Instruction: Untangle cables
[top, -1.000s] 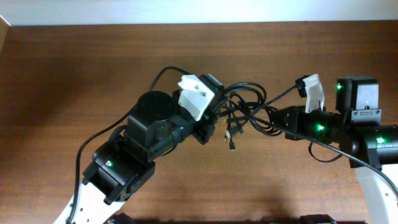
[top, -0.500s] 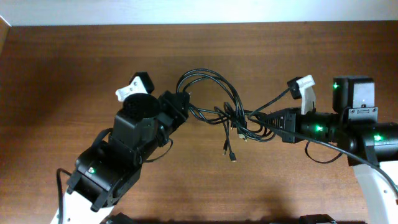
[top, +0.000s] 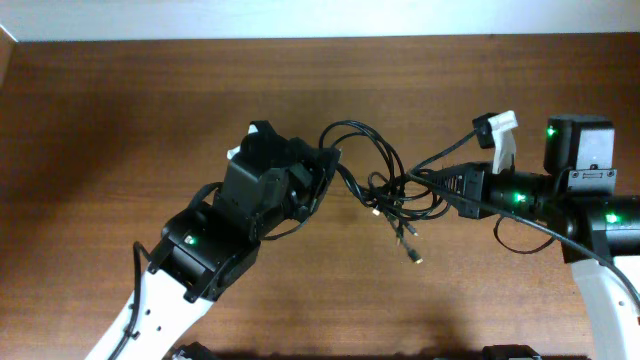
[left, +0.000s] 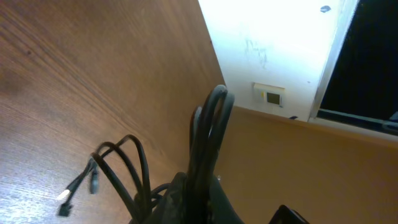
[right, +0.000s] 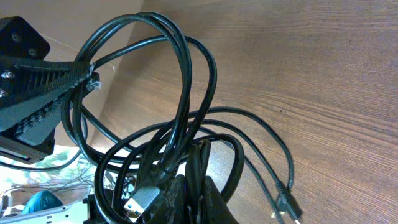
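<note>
A tangle of black cables (top: 385, 185) hangs between my two grippers above the brown table (top: 100, 130). My left gripper (top: 328, 165) is shut on looped strands at the tangle's left end; in the left wrist view the strands (left: 208, 134) rise from its jaws (left: 199, 199). My right gripper (top: 432, 182) is shut on the tangle's right side; in the right wrist view cable loops (right: 180, 81) and a USB plug (right: 140, 200) bunch at its jaws (right: 196, 186). Loose plug ends (top: 410, 250) dangle toward the table, also in the right wrist view (right: 283, 202).
A white wall edge (top: 300, 18) runs along the table's far side. A black cable (top: 530, 235) belonging to the right arm loops beside it. The left arm's body (top: 215, 240) covers the table's middle left.
My left gripper has swung right and turned, bringing its cable loops closer to the right gripper. The tangle and dangling plugs have shifted right. The right gripper has stayed almost in place.
</note>
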